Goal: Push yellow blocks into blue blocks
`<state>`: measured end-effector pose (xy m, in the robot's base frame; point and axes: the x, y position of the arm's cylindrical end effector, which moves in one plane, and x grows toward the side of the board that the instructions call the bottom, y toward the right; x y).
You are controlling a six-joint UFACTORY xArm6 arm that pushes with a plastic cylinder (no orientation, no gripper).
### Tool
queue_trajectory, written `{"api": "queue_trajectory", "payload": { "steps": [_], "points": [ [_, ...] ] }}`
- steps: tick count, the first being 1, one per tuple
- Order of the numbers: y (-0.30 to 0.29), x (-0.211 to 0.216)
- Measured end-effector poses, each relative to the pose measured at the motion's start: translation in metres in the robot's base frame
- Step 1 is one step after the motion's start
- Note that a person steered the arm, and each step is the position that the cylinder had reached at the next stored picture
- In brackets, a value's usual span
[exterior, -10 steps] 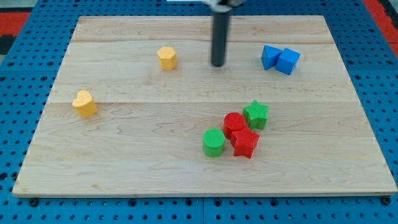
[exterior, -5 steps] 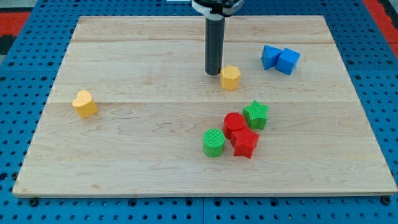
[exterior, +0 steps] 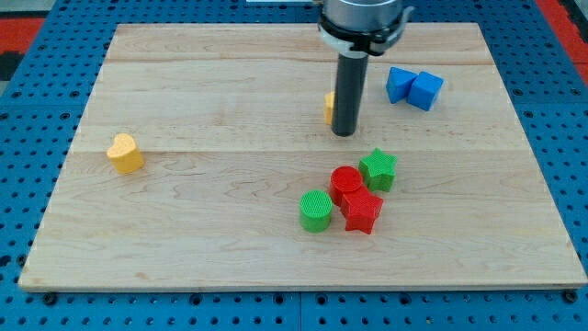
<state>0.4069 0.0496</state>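
Note:
Two blue blocks (exterior: 413,87) sit touching each other at the view's upper right of the wooden board. One yellow block (exterior: 328,107) lies left of them, mostly hidden behind my rod; only its left edge shows. My tip (exterior: 344,132) rests just below and in front of that block. A second yellow block (exterior: 125,153), rounded, lies far off at the view's left.
A cluster lies below my tip: a green star block (exterior: 378,170), a red cylinder (exterior: 346,182), a red star block (exterior: 362,211) and a green cylinder (exterior: 315,211). The board (exterior: 184,239) lies on a blue pegboard.
The nearer yellow block went from the upper left-centre to near the board's middle, toward the blue blocks. My rod moved right and down and now covers most of it.

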Motion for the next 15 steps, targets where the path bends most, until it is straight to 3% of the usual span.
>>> {"api": "queue_trajectory", "payload": {
  "steps": [2, 4, 5, 7, 8, 9, 10, 11, 12, 13, 14, 15],
  "points": [
    [-0.047, -0.024],
    [0.073, -0.025],
    [0.040, -0.021],
    [-0.190, -0.013],
    [-0.280, -0.016],
    [-0.322, 0.031],
    [-0.291, 0.079],
    [-0.225, 0.062],
    [-0.205, 0.025],
    [-0.212, -0.012],
    [-0.209, 0.042],
    [-0.279, 0.018]
  ]
}}
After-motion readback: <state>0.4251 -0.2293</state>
